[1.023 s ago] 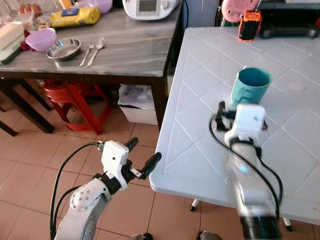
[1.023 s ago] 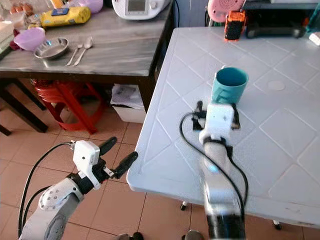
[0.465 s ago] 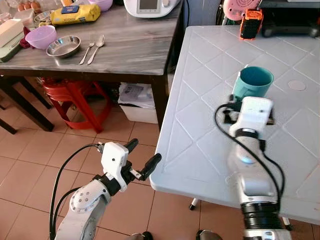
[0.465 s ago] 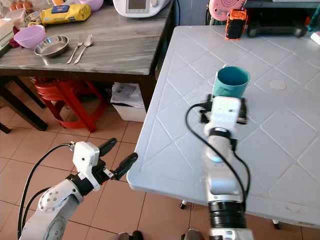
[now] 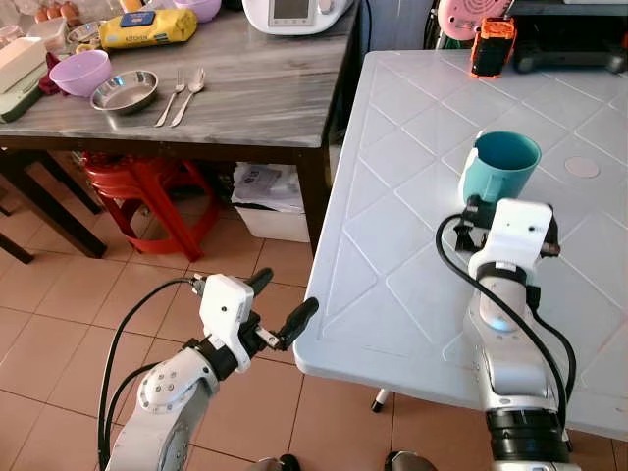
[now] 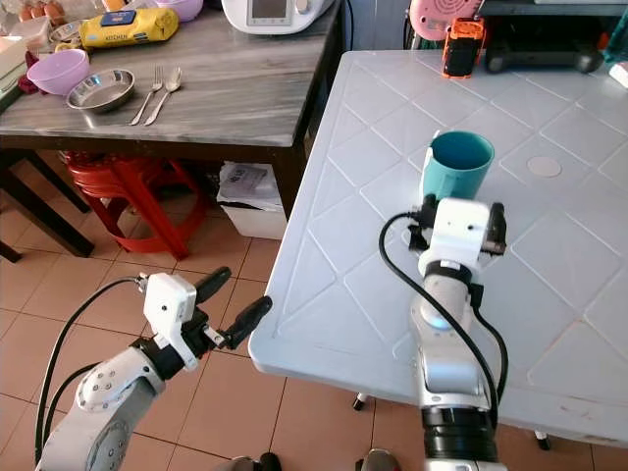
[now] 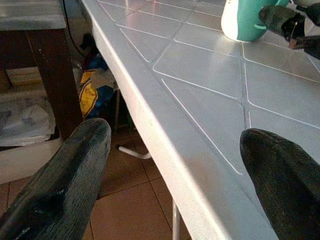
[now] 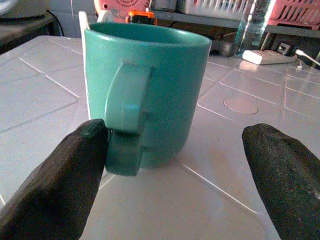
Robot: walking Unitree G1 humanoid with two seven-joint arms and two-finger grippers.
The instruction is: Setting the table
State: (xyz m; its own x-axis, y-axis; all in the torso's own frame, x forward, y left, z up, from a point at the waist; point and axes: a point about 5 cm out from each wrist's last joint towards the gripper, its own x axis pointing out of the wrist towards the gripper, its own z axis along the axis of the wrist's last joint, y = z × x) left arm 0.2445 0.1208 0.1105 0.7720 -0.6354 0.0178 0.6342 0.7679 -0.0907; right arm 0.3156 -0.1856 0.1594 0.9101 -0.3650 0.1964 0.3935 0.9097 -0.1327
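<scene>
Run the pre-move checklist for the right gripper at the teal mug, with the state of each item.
1. Right gripper open: ok, the two black fingers stand wide apart.
2. Teal mug upright on the white table: ok.
3. Mug free of the grip: ok on one side, with a clear gap; the other finger sits right by the handle, contact cannot tell.
4. Room behind the gripper on the table: ok, bare surface.
5. Left gripper out of the way: ok, open, off the table's near edge over the floor.
6. Mug contents: cannot tell.
</scene>
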